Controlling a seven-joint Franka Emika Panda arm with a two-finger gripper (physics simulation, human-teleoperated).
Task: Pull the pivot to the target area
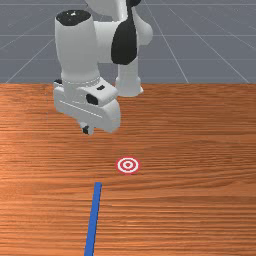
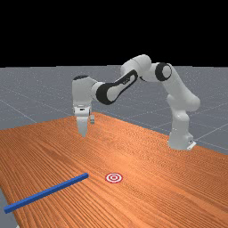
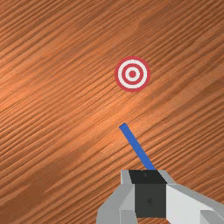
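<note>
- Approach in hand; gripper (image 2: 83, 135) hangs above table (image 2: 147, 147).
- Jaws narrow, seemingly together.
- Next, probably lower beside pivot (image 2: 46, 192), opposite target (image 2: 114, 177), then drag.

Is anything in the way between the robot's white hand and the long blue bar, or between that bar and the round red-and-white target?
Nothing visible stands between the white hand and the long blue bar, nor between that bar and the round target.

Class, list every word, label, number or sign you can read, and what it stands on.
No words or numbers are readable.
Target sign: red and white rings, no lettering, on the table.
Pale marks on the arm, far view: too small to read.
</note>
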